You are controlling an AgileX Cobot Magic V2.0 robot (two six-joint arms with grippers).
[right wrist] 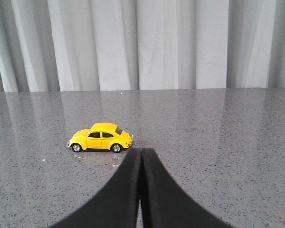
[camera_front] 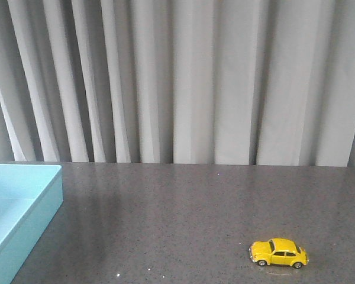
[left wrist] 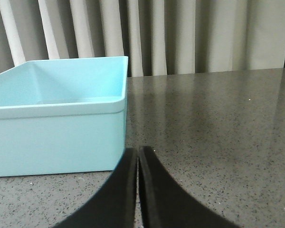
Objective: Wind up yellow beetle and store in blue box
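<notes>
The yellow beetle point(camera_front: 278, 253) stands on its wheels on the dark speckled table at the front right, side-on. It also shows in the right wrist view point(right wrist: 100, 137), just ahead of my right gripper point(right wrist: 141, 151), which is shut and empty, apart from the car. The blue box point(camera_front: 15, 207) sits at the left edge of the table, open and empty as far as I see. In the left wrist view the blue box point(left wrist: 57, 135) is close ahead of my left gripper point(left wrist: 137, 149), which is shut and empty. Neither gripper shows in the front view.
A grey pleated curtain point(camera_front: 177, 77) hangs behind the table's far edge. The dark speckled tabletop point(camera_front: 165, 213) stretches between the box and the car.
</notes>
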